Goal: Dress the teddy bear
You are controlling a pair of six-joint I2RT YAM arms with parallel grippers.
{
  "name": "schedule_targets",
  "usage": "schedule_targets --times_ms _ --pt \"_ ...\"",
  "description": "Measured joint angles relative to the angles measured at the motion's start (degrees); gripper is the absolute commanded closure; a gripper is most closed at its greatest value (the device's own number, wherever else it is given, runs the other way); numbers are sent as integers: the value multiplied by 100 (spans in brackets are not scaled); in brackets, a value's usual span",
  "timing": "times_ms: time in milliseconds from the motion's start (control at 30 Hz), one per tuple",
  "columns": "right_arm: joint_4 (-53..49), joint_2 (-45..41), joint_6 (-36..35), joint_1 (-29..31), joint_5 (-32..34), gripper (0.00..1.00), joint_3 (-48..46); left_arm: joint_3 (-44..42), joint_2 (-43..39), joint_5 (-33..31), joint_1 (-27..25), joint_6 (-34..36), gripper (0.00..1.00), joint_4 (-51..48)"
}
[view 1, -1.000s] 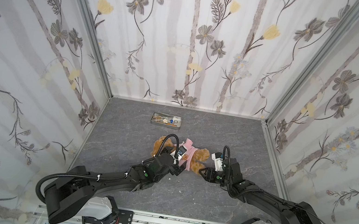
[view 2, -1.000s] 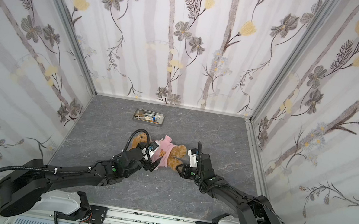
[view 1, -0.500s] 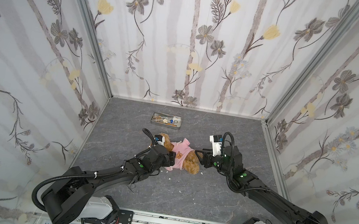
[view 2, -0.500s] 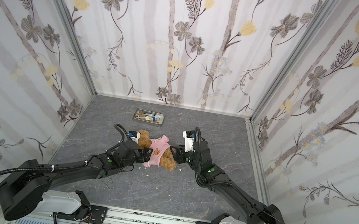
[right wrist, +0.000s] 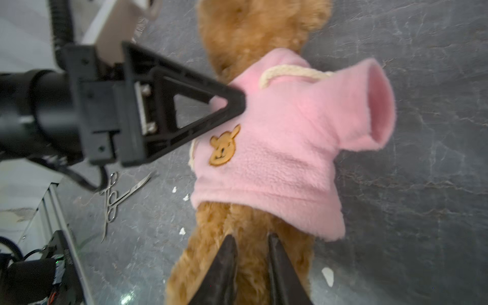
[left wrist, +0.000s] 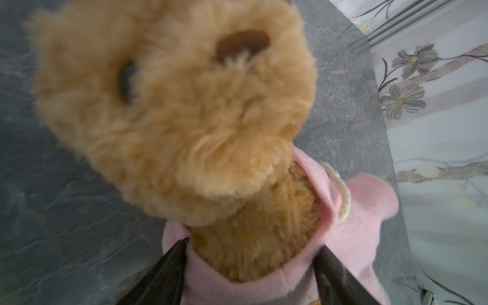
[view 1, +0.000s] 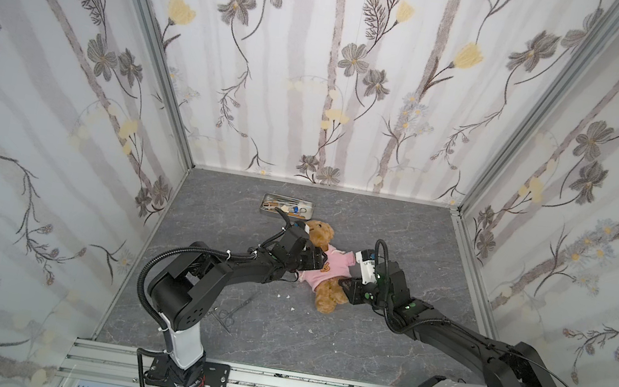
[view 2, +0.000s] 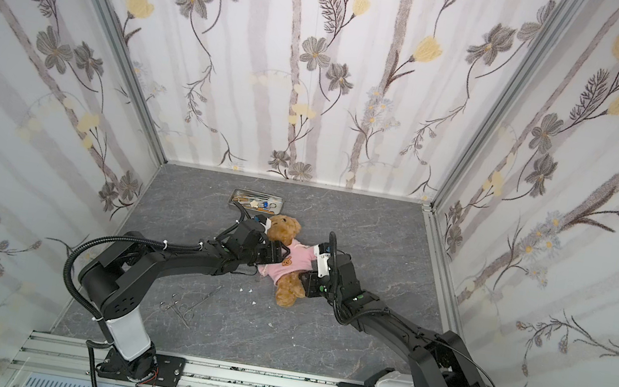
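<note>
The teddy bear [view 1: 320, 233] lies face up on the worktop [view 1: 357, 358], its head toward the metal tray [view 1: 290, 198]. The pink shirt [view 1: 329, 267] is already over its head and down to the waist. The left gripper [left wrist: 252, 244] has its jaws spread wide across the shirted chest just under the chin. Both tips press into the collar, apparently to pin the body. The right gripper [right wrist: 250, 237] has its jaws nearly together, over the legs just below the hem, holding nothing. One sleeve [right wrist: 369, 105] stands hollow, so an arm looks left to thread.
</note>
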Motion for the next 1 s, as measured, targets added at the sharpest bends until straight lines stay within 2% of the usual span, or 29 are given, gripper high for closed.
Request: schedule_targets --times_ms 133,233,333,467,667,1000 --pt "-293 -614 -393 20 367 56 125 192 -20 -184 138 428 16 -81" --pt "-352 -664 -1073 168 586 47 404 39 -382 -334 149 741 12 -175" --pt "-363 -501 -2037 448 741 44 684 -299 -903 -564 238 933 11 -214" --pt "-400 -197 -3499 662 894 43 929 -850 -1655 -870 527 1069 11 -339" --pt "-922 841 -5064 667 1106 43 1897 -1408 -2465 -1084 739 1217 10 -358" --pt "-2177 2131 -6227 833 1075 44 3053 -1950 -2929 -1246 774 1300 11 -424"
